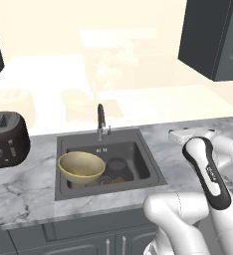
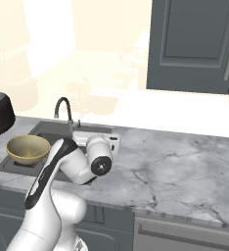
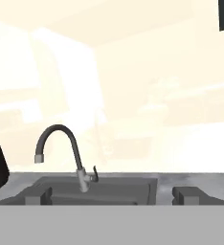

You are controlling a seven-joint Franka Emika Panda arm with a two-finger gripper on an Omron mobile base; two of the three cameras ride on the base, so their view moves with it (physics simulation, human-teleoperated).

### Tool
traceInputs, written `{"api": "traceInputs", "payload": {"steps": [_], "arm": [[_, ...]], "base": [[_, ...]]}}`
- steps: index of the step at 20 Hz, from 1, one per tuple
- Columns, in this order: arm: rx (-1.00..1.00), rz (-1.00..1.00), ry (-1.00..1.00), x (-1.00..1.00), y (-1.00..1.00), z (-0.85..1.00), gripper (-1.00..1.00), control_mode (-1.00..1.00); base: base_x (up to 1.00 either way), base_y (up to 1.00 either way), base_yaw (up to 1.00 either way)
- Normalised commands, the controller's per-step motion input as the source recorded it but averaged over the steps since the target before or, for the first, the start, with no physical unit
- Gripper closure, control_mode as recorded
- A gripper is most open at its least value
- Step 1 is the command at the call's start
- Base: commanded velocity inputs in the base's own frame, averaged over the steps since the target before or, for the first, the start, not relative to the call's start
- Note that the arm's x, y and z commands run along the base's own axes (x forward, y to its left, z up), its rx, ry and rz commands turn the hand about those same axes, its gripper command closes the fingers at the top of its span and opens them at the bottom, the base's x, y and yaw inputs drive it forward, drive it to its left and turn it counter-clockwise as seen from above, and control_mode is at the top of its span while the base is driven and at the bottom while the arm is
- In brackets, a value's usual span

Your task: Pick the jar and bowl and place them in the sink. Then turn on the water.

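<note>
The dark grey sink (image 1: 148,164) holds the yellowish-tan bowl (image 1: 81,166) in its left half. Just right of the bowl, the jar (image 1: 117,172) rests on the basin floor, brown granules showing through the glass. The curved tap (image 1: 101,122) stands at the back edge, and no water is in view at its spout. My gripper (image 3: 113,195) is open and empty, its fingertips (image 3: 38,195) far apart. It hovers low over the counter right of the sink (image 3: 99,184) and faces the tap (image 3: 61,141). The bowl (image 2: 27,148) also appears left of the arm.
A black toaster (image 1: 4,139) sits on the counter left of the sink. Dark upper cabinets (image 1: 213,35) hang at the right. Marble counter (image 2: 175,166) stretches to the right of the sink. Grey cabinet doors run below the counter's front edge.
</note>
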Motion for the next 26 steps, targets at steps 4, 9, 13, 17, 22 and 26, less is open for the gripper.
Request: {"api": "traceInputs", "payload": {"steps": [4, 9, 13, 17, 22, 26], "arm": [[-0.08, 0.06, -0.11, 0.02, 0.25, -0.35, -1.00, -1.00], [-0.11, 0.01, -0.09, 0.02, 0.18, -0.39, -1.00, -1.00], [-0.12, 0.00, -0.04, 0.07, 0.13, -0.27, -1.00, -1.00], [-0.09, 0.00, -0.02, 0.07, 0.11, -0.22, -1.00, -1.00], [-0.02, 0.00, 0.00, 0.07, 0.21, -0.14, -1.00, -1.00], [-0.01, 0.00, 0.00, 0.12, 0.23, -0.08, -1.00, -1.00]], "base": [[0.00, 0.00, 0.00], [0.00, 0.00, 0.00], [0.00, 0.00, 0.00], [0.00, 0.00, 0.00], [0.00, 0.00, 0.00], [0.00, 0.00, 0.00]]}}
